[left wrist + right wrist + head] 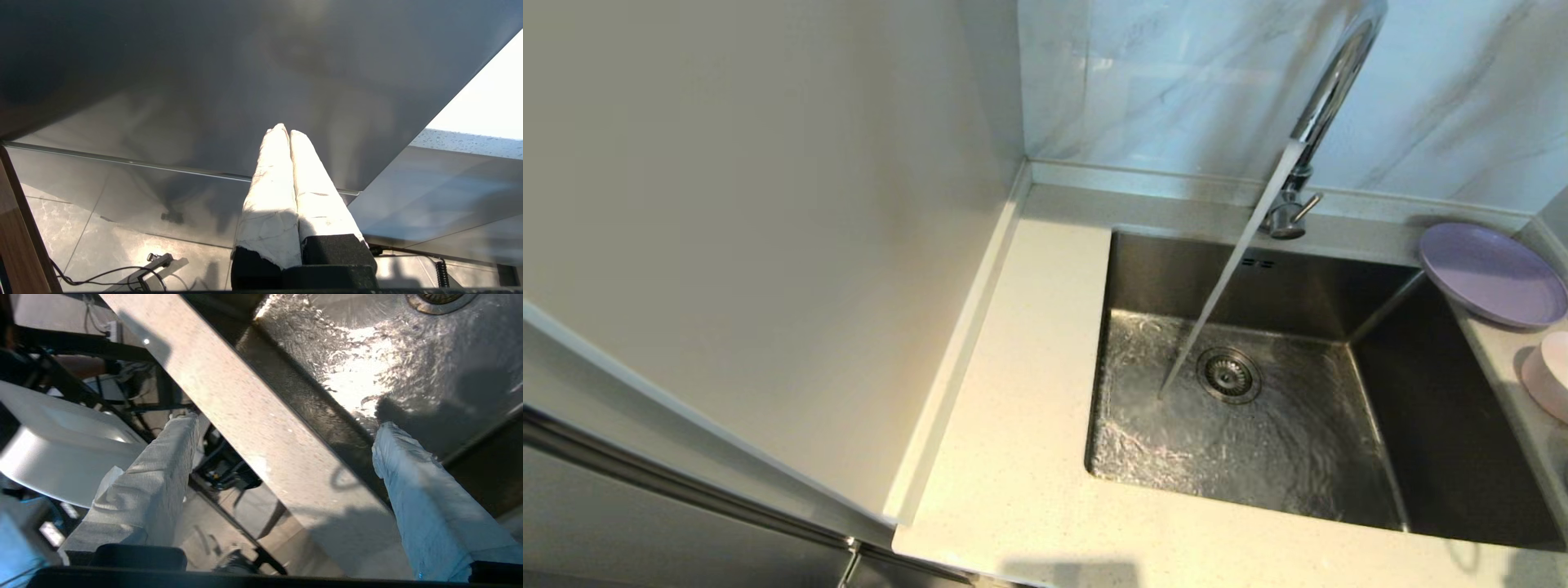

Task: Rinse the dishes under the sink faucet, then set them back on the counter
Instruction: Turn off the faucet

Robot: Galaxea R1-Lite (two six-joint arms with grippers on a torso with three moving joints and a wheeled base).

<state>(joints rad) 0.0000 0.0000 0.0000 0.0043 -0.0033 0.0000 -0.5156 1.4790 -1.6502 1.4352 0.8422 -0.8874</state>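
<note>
Water runs from the chrome faucet (1327, 90) into the steel sink (1380, 457), beside the drain strainer (1228, 375). A lavender plate (1490, 273) lies on the counter (1013, 408) at the sink's back right corner. A pale pink cup (1550, 376) stands just in front of the plate, at the right edge. Neither gripper shows in the head view. My right gripper (288, 421) is open and empty, hanging over the counter's front strip (245, 404) and the wet sink floor (408, 355). My left gripper (284, 130) is shut and parked left of the counter.
A beige wall and a marble backsplash (1176, 82) close off the counter at the left and the back. The left gripper faces a grey cabinet front (204, 81). Past the counter's front edge, a white rounded body (61, 457) and dark frame parts show.
</note>
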